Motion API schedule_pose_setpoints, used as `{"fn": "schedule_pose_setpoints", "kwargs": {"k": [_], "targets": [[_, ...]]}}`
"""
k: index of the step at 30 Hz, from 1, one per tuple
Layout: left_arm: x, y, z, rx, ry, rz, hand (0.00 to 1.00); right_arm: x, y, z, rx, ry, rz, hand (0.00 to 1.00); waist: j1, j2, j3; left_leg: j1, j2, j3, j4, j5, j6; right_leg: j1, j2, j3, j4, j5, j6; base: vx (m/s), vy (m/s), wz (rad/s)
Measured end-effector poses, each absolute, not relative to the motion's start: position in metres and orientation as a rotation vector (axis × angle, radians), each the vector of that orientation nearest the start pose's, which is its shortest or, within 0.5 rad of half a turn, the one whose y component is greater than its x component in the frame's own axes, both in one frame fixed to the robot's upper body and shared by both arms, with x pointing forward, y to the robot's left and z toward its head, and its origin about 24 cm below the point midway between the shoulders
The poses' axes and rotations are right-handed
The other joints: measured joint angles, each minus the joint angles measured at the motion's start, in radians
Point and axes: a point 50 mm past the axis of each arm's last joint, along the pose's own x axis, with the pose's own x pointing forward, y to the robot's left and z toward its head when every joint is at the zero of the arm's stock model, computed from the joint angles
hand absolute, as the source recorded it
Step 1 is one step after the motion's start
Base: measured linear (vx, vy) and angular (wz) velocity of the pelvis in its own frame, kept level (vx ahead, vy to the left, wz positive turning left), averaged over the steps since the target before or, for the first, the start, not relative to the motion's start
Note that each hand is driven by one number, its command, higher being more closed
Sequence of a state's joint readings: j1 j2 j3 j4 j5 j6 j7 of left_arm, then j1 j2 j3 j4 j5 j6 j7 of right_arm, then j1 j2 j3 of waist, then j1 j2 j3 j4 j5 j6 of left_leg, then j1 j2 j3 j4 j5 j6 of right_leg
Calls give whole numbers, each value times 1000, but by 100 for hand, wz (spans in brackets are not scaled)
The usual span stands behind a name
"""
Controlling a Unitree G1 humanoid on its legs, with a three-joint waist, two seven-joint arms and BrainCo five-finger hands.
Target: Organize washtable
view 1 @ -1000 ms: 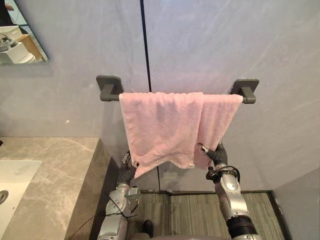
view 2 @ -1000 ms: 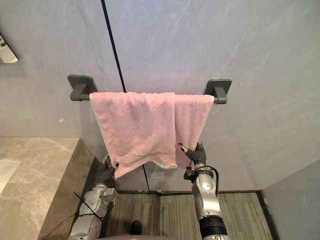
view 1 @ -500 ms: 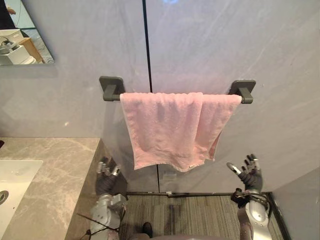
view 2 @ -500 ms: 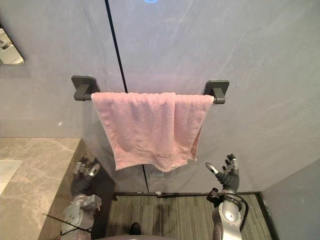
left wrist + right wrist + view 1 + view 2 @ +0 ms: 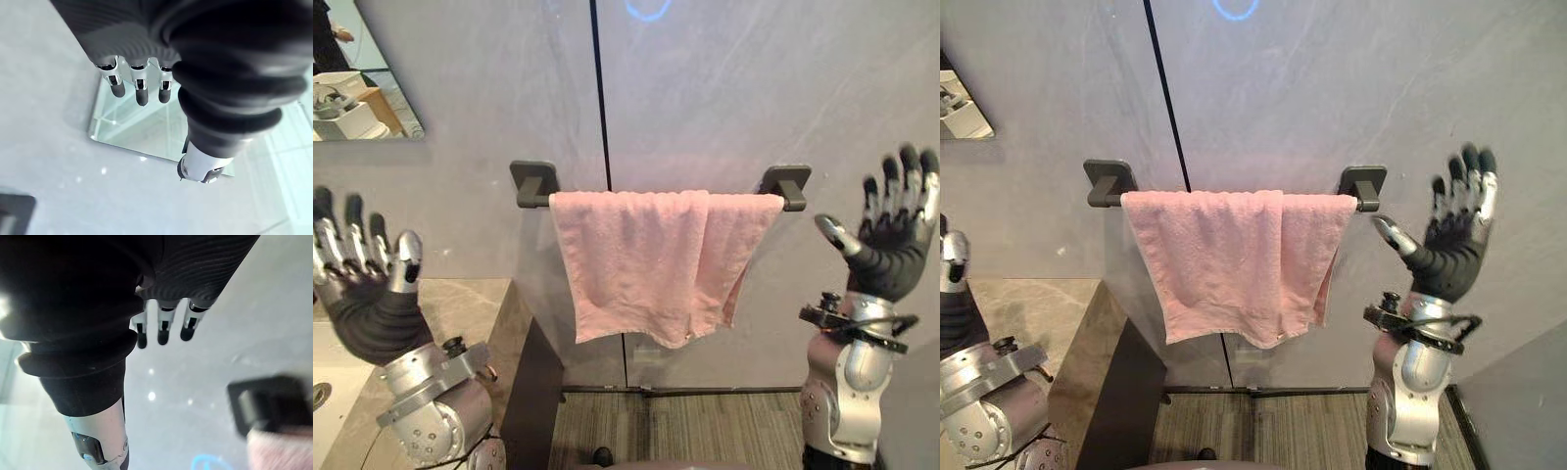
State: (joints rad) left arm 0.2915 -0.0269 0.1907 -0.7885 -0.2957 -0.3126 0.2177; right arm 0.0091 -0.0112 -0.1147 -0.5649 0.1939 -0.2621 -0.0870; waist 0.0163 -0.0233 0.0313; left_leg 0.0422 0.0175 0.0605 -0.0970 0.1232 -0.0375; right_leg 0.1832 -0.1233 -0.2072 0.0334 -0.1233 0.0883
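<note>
Left hand, right hand raised | towel over rail | marble counter

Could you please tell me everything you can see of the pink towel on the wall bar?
The pink towel looks like soft terry cloth. It hangs draped over a dark grey bar on the grey wall, two layers overlapping, its lower edge uneven. The left hand and right hand, both open, are raised clear of it at either side.
</note>
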Motion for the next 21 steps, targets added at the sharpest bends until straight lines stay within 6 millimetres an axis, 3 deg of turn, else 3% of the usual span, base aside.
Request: {"fn": "schedule_pose_setpoints", "kwargs": {"k": [3, 6, 8, 9, 16, 21], "targets": [[156, 180, 182, -394, -825, 146, 0, 209, -148, 194, 237, -858, 97, 0, -1, 7, -2, 3, -1, -10, -2, 0, 0, 4, 0, -5, 1, -1, 0, -56, -12, 6], [168, 143, 176, -479, -757, -128, 0, 210, -118, 189, 263, -822, 308, 0, -3, 10, 0, 3, -3, -20, -6, 1, 1, 3, -2, -10, 11, -8, 4, -73, -10, 8], [174, 128, 163, -517, -674, -246, 0, 215, -104, 176, 263, -749, 416, 0, -5, 11, 0, 4, -3, -22, -6, 2, 1, 2, -2, -11, 16, -9, 4, -50, -8, 2], [180, 121, 149, -526, -599, -300, 0, 220, -99, 159, 239, -661, 490, 0, -4, 11, 0, 3, -4, -23, -6, 4, 1, 2, -2, -11, 16, -9, 4, -53, -15, 2], [188, 105, 96, -568, -307, -445, 0, 216, -112, 76, 103, -229, 580, 0, -6, 21, 20, 2, -4, -29, -6, 10, 4, -1, -1, -12, 20, -8, 4, -23, -13, 1], [187, 104, 73, -555, -200, -471, 0, 216, -115, 57, 39, -141, 582, 0, -26, 22, 35, 0, -3, -26, -6, 10, 4, -5, 0, -9, 20, -8, 4, -12, -7, -1]]}}
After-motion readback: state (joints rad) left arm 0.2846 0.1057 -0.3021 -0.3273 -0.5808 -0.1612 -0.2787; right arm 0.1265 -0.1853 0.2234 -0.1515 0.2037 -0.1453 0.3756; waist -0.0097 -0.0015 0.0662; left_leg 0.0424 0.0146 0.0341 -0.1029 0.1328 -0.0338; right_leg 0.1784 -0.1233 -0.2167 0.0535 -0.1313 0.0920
